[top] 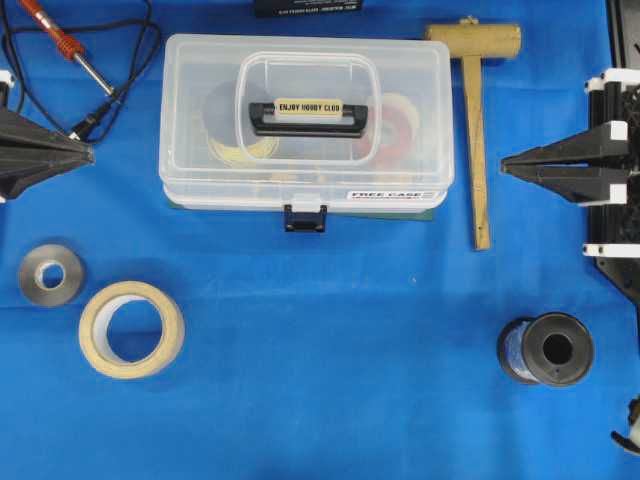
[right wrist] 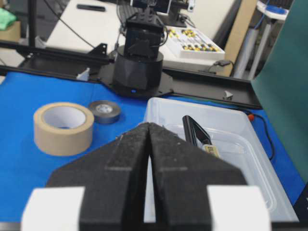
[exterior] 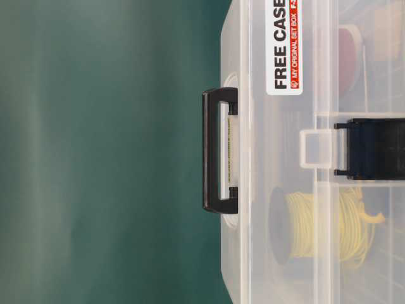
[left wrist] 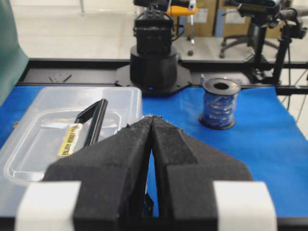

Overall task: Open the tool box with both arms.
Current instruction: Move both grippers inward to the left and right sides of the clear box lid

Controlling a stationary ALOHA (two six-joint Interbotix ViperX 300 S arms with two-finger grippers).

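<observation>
Matte black pincer [left wrist: 152,119] tips pressed together; clear plastic tool box [top: 305,120] latched.

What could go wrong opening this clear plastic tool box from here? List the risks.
1. The dark blue front latch is small; the shut left gripper and shut right gripper sit far out to either side, so a pointed finger may slip off it.
2. The clear plastic tool box lies loose on the blue cloth; unbraced, it could slide.
3. The wooden mallet lies close beside the box, in the right gripper's way.
</observation>
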